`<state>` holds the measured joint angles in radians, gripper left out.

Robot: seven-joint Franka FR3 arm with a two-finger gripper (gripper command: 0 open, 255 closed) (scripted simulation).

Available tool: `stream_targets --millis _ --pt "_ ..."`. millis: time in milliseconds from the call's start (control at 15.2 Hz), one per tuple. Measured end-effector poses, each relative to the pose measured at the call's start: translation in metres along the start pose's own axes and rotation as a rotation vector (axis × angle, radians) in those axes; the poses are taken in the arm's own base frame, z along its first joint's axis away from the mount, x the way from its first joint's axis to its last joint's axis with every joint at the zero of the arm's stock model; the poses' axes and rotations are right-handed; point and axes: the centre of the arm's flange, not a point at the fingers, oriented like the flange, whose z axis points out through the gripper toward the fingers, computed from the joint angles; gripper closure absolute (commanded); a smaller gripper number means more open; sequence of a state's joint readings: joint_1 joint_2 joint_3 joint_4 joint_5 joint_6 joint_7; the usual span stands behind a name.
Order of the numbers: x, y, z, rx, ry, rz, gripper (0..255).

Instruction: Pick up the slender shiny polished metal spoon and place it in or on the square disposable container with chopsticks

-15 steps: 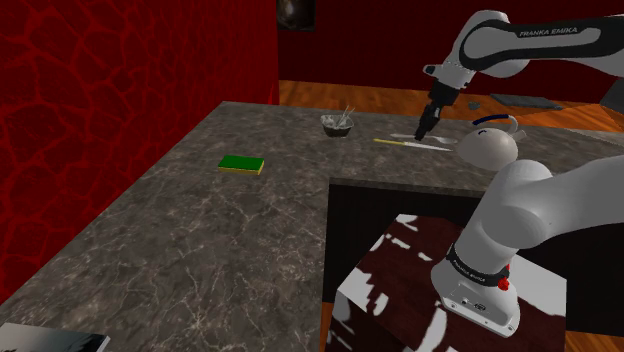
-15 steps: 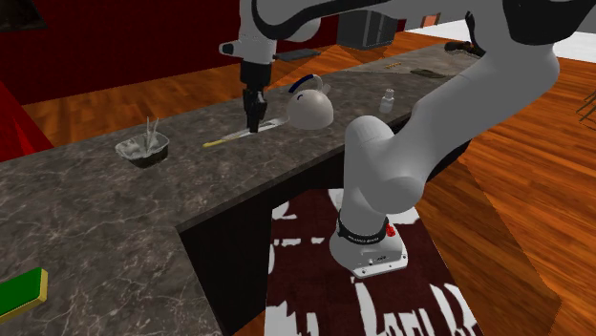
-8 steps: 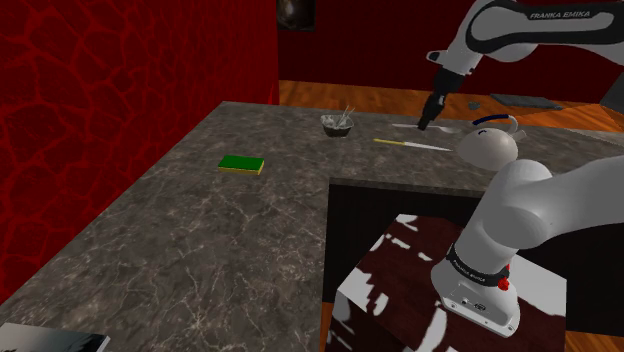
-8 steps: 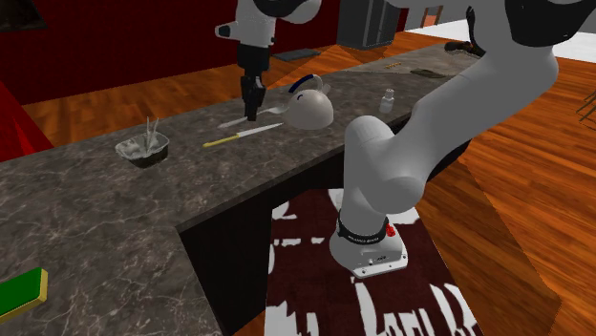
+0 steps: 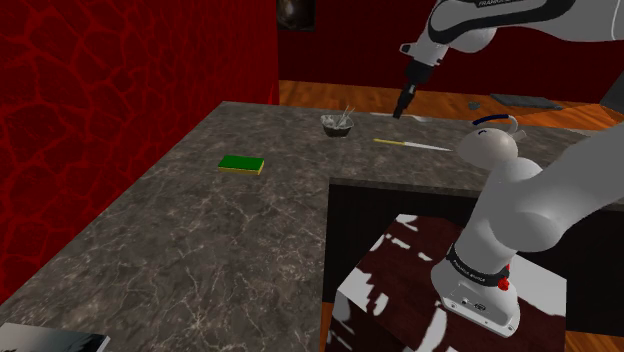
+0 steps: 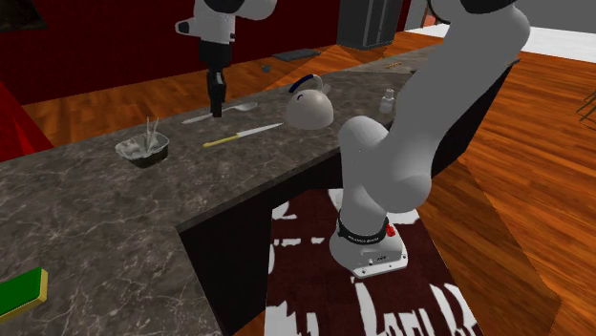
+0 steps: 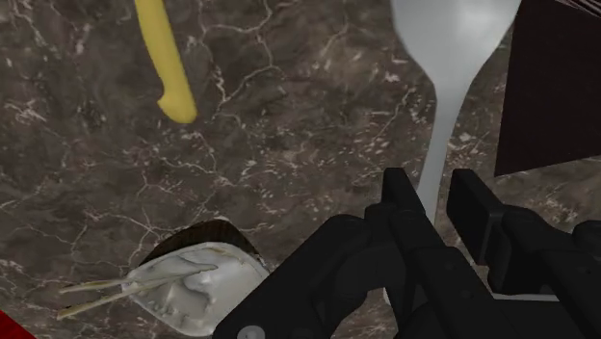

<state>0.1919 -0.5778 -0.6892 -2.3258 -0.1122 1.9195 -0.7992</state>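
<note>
Black gripper clasps the spoon above the counter, near a yellow-handled knife and the container.

The white arm is seen arched up from its base at the shoulder view's lower right and stretched over to the upper middle. The wrist is turned downward, and the black pincer is pointed straight down. A spoon is clasped by its handle between the fingers.

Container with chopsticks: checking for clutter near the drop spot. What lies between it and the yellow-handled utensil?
Bare marbled counter, from container to yellow-handled utensil, in the wrist and second exterior views.
</note>
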Motion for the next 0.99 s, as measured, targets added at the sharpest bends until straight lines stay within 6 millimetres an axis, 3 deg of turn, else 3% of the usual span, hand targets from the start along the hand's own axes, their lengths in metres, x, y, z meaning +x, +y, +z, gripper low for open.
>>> stream_targets --millis 990 --pt "0.164 0.103 0.015 -0.004 -0.002 0.003 255"
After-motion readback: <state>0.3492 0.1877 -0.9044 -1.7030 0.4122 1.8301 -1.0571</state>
